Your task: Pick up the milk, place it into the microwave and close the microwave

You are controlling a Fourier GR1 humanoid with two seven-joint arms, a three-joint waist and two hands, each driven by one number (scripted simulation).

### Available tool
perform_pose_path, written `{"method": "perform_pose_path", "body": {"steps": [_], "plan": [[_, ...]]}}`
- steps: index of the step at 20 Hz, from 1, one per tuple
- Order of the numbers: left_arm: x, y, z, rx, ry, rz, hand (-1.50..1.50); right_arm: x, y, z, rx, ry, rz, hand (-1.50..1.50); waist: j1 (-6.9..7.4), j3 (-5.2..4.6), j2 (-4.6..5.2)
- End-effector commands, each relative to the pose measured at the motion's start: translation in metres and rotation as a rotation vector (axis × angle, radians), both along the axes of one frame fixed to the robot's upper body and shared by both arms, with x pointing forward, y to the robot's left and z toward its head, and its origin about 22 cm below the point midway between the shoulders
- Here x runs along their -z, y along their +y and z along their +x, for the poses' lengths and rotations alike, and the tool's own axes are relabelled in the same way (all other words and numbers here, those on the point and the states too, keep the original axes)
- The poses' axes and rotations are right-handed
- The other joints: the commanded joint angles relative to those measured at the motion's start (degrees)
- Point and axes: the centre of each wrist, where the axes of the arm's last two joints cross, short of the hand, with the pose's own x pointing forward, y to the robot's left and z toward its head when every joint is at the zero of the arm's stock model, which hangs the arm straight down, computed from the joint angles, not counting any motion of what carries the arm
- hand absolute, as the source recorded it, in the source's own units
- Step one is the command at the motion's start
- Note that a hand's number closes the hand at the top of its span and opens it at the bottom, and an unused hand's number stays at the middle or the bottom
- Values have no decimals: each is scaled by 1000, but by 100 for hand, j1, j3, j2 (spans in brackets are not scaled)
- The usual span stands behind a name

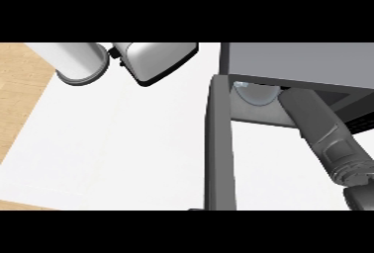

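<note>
The microwave [300,62] stands at the upper right with its door [219,143] swung wide open toward me. My right forearm [321,128] runs up from the lower right corner into the microwave's opening. The right hand is hidden inside the cavity. A pale glass turntable [256,94] shows just inside, left of the forearm. The milk shows nowhere in the head view. My left hand is out of the picture.
A grey-white cylindrical appliance [76,62] and a boxy white appliance [157,59] stand at the back left. The white counter top [116,143] spreads left of the open door, with a wooden surface [18,99] beyond its left edge.
</note>
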Motion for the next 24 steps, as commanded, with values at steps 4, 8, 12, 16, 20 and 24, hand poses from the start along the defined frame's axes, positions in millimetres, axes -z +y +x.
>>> {"method": "perform_pose_path", "body": {"steps": [4,8,12,16,20,24], "plan": [[10,-15,4,104,7,-10,-150,4,11,-1,-128,32,170,-150,-81,-12,-96],[13,-19,12,150,21,-4,-150,7,14,-3,-199,42,302,-150,-207,-16,-133],[15,-25,19,183,-3,-24,-150,22,10,-10,-248,77,413,-150,-295,-23,-179],[18,-35,22,206,10,-17,-150,25,22,-11,-285,94,526,-150,-390,-31,-242],[14,-52,31,267,30,-35,150,62,-4,-35,-352,140,654,-150,-555,-30,-295],[27,-61,20,273,68,-35,150,82,11,-48,-416,182,745,-150,-624,-43,-365]]}}
